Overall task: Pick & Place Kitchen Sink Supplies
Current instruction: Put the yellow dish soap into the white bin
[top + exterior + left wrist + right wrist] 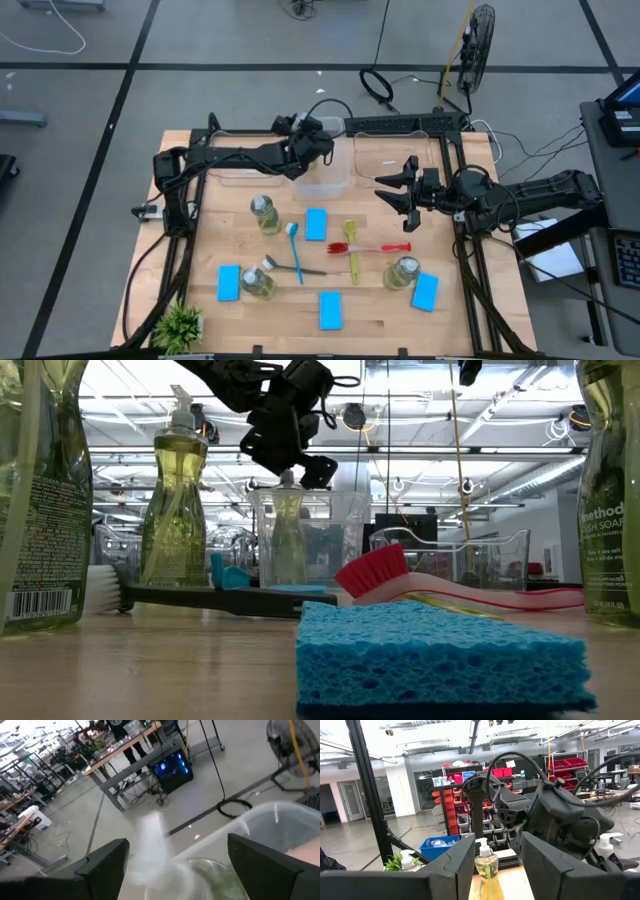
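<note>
My left gripper [292,468] hangs open just above the clear bin [322,178] at the table's far middle. Its fingers stand on either side of the white top of a bottle [287,540] of yellow-green liquid that stands upright inside the bin. I cannot tell that either finger touches it. Three more bottles [265,213] [258,282] [402,272], several blue sponges [316,224] and the brushes [352,250] lie on the wood. My right gripper [385,190] waits open, raised at the right, holding nothing.
More clear bins [395,155] [235,160] stand along the far edge beside the first. A small green plant [180,325] sits at the near left corner. Red [380,247], blue [295,248] and grey [300,268] brushes cross the table's middle.
</note>
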Motion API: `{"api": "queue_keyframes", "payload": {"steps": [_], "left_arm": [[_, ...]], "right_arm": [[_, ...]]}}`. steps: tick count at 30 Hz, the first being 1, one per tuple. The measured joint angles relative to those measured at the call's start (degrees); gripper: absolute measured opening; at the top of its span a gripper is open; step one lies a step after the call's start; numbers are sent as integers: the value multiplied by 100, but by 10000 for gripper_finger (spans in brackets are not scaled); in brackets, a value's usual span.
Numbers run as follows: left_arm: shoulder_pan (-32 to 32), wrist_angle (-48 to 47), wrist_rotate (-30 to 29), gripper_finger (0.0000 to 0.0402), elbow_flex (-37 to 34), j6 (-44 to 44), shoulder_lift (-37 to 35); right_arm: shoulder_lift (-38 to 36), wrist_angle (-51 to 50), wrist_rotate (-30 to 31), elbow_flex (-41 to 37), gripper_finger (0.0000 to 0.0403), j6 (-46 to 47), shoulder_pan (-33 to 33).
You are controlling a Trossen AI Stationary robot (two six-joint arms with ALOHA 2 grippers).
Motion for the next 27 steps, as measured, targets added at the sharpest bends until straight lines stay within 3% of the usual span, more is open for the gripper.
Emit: {"api": "queue_keyframes", "payload": {"steps": [16, 27], "left_arm": [[-200, 1192, -532, 335, -2, 1346, -637], [-984, 1598, -614, 335, -2, 1890, -1616]], "right_arm": [[0, -1, -1, 0, 144, 5, 0], [0, 2, -2, 0, 144, 10, 0]]}}
